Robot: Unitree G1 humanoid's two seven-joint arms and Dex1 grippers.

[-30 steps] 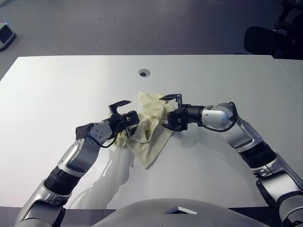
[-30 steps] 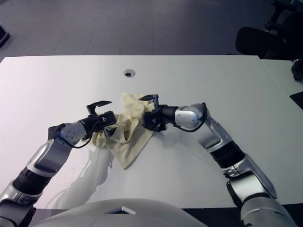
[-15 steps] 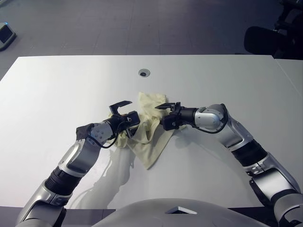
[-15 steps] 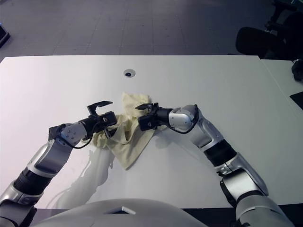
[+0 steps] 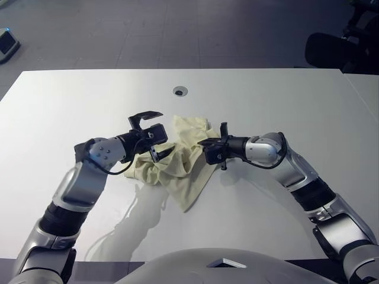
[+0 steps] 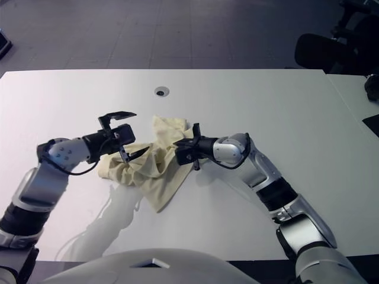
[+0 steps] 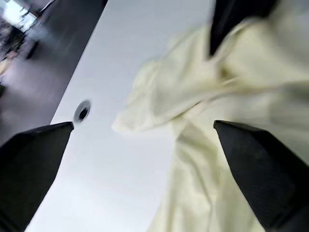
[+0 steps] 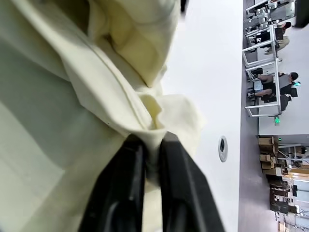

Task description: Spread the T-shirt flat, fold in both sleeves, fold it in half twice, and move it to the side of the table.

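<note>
T-shirt lies crumpled mid-frame on the table. The right gripper pinches a fold, its fingers spread a second ago. The left gripper, fingers spread, has risen above the cloth.

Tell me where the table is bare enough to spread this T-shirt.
Bare: the table left of the left gripper, the wide stretch to the right of the right gripper and its arm, and the far strip around the cable hole. Crowded: the middle, where the crumpled T-shirt lies between both grippers, the right one shut on it.
</note>
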